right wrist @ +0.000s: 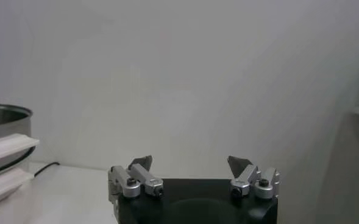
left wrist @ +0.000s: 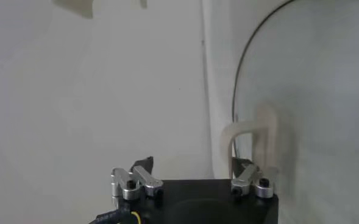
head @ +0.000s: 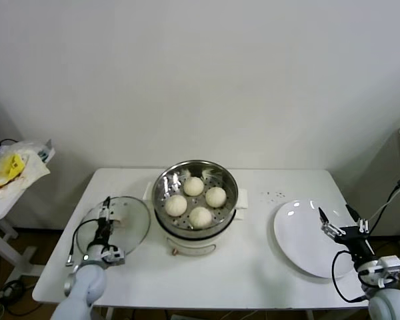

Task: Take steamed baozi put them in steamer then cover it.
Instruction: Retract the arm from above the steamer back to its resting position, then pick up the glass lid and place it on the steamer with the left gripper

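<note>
White table (head: 253, 267) here, rounded corners. Sitting on it: the steamer (head: 195, 230) in the middle, a round glass lid (head: 123, 223) lying flat to its left, a white plate (head: 300, 243) on the right.

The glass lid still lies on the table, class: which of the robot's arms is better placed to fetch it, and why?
Left. The left gripper hovers open at the glass lid, by its handle; the right gripper is over the white plate.

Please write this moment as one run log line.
buns: four in steamer | lid: off, on table | left gripper: at lid handle | right gripper: open over plate
</note>
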`<action>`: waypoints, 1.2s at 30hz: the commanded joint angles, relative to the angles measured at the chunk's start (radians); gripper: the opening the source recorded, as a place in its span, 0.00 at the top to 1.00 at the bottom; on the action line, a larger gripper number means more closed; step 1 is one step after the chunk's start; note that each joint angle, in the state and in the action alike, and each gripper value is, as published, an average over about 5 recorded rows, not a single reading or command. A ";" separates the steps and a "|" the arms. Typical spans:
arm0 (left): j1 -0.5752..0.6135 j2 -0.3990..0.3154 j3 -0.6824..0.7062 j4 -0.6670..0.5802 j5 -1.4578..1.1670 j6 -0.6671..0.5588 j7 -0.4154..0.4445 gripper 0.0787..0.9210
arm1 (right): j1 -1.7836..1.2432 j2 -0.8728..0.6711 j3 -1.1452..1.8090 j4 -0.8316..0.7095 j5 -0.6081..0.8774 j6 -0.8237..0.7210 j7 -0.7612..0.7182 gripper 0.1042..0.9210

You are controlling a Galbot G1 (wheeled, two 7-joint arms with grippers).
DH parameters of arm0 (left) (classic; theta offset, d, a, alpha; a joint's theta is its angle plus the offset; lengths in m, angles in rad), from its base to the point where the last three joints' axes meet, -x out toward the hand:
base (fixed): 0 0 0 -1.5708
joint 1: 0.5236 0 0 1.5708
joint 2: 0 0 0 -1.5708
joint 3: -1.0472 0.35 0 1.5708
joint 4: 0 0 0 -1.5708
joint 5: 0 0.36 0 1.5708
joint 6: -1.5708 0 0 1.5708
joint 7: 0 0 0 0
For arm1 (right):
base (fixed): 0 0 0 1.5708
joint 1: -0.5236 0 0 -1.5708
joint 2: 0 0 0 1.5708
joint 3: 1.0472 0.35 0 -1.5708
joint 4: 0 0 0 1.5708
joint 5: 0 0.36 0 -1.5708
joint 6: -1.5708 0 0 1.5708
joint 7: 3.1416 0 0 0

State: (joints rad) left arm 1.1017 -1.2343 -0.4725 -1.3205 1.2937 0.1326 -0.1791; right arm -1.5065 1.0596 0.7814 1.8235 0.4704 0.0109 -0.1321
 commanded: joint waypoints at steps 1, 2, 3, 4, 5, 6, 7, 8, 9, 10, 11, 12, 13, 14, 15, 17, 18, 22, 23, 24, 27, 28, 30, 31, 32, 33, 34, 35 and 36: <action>-0.026 -0.001 -0.001 0.047 -0.032 -0.035 -0.025 0.22 | -0.005 0.018 -0.004 -0.002 -0.042 0.006 -0.007 0.12; -0.024 0.000 -0.002 0.048 -0.033 -0.037 -0.024 0.26 | -0.005 0.020 -0.004 -0.001 -0.044 0.006 -0.007 0.12; -0.022 0.001 -0.003 0.047 -0.034 -0.039 -0.023 0.30 | -0.005 0.020 -0.004 -0.001 -0.046 0.006 -0.008 0.12; -0.019 0.003 -0.004 0.046 -0.035 -0.041 -0.021 0.33 | -0.004 0.021 -0.004 -0.001 -0.047 0.006 -0.008 0.12; -0.016 0.004 -0.005 0.045 -0.038 -0.042 -0.020 0.36 | -0.004 0.021 -0.004 -0.002 -0.049 0.006 -0.008 0.12; -0.013 0.005 -0.005 0.042 -0.041 -0.042 -0.018 0.40 | -0.003 0.022 -0.003 -0.002 -0.050 0.006 -0.008 0.12; -0.010 0.006 -0.006 0.039 -0.044 -0.043 -0.017 0.43 | -0.002 0.022 -0.003 -0.003 -0.052 0.005 -0.008 0.12; -0.007 0.007 -0.006 0.036 -0.047 -0.043 -0.017 0.46 | -0.001 0.023 -0.003 -0.003 -0.053 0.005 -0.008 0.12; -0.005 0.008 -0.006 0.033 -0.051 -0.044 -0.017 0.50 | 0.000 0.024 -0.003 -0.004 -0.054 0.005 -0.008 0.12; -0.003 0.008 -0.007 0.030 -0.056 -0.044 -0.017 0.53 | 0.001 0.025 -0.004 -0.004 -0.055 0.005 -0.008 0.12; -0.002 0.009 -0.007 0.025 -0.061 -0.044 -0.017 0.56 | 0.002 0.026 -0.005 -0.004 -0.056 0.005 -0.008 0.12; 0.000 0.009 -0.007 0.020 -0.067 -0.043 -0.016 0.60 | 0.003 0.028 -0.006 -0.005 -0.058 0.005 -0.008 0.12; 0.003 0.010 -0.007 0.013 -0.072 -0.042 -0.015 0.64 | 0.005 0.029 -0.007 -0.005 -0.060 0.005 -0.008 0.12; 0.006 0.012 -0.007 0.005 -0.076 -0.041 -0.014 0.68 | 0.006 0.030 -0.008 -0.006 -0.061 0.005 -0.008 0.12; 0.010 0.014 -0.007 -0.004 -0.080 -0.039 -0.012 0.72 | 0.007 0.031 -0.009 -0.007 -0.063 0.005 -0.008 0.12; 0.022 0.020 -0.008 -0.031 -0.089 -0.031 -0.008 0.79 | 0.009 0.031 -0.009 -0.010 -0.065 0.005 -0.009 0.12; 0.030 0.024 -0.009 -0.050 -0.094 -0.025 -0.006 0.83 | 0.011 0.030 -0.009 -0.012 -0.065 0.006 -0.010 0.12; 0.081 0.049 -0.017 -0.160 -0.108 0.022 0.001 0.91 | 0.020 0.026 -0.008 -0.020 -0.065 0.006 -0.012 0.12; 0.098 0.057 -0.020 -0.194 -0.111 0.042 0.002 0.91 | 0.023 0.024 -0.008 -0.022 -0.064 0.006 -0.012 0.12; 0.118 0.065 -0.023 -0.233 -0.113 0.065 0.002 0.92 | 0.027 0.022 -0.008 -0.023 -0.064 0.006 -0.012 0.12; 0.177 0.088 -0.034 -0.348 -0.118 0.141 -0.003 0.92 | 0.037 0.018 -0.008 -0.030 -0.064 0.005 -0.013 0.12; 0.196 0.097 -0.037 -0.388 -0.120 0.171 -0.006 0.92 | 0.041 0.016 -0.009 -0.032 -0.064 0.005 -0.013 0.12; 0.233 0.119 -0.043 -0.469 -0.123 0.246 -0.013 0.92 | 0.049 0.013 -0.012 -0.037 -0.064 0.005 -0.013 0.12; 0.249 0.132 -0.046 -0.507 -0.124 0.281 -0.014 0.92 | 0.053 0.011 -0.013 -0.039 -0.064 0.005 -0.014 0.12; 0.267 0.146 -0.050 -0.548 -0.125 0.317 -0.013 0.92 | 0.058 0.009 -0.015 -0.042 -0.064 0.005 -0.014 0.12; 0.282 0.160 -0.055 -0.586 -0.126 0.349 -0.007 0.92 | 0.063 0.007 -0.017 -0.044 -0.065 0.004 -0.014 0.12; 0.296 0.174 -0.059 -0.621 -0.128 0.375 0.006 0.92 | 0.067 0.005 -0.019 -0.046 -0.065 0.003 -0.014 0.12; 0.308 0.190 -0.065 -0.657 -0.130 0.400 0.021 0.92 | 0.071 0.002 -0.021 -0.048 -0.065 0.002 -0.014 0.12; 0.318 0.205 -0.069 -0.687 -0.134 0.420 0.037 0.92 | 0.076 0.000 -0.024 -0.050 -0.065 0.001 -0.014 0.12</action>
State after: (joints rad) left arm 1.2711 -1.1335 -0.5165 -1.6421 1.1803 0.2900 -0.1842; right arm -1.4551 1.0651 0.7625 1.7819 0.4065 0.0141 -0.1460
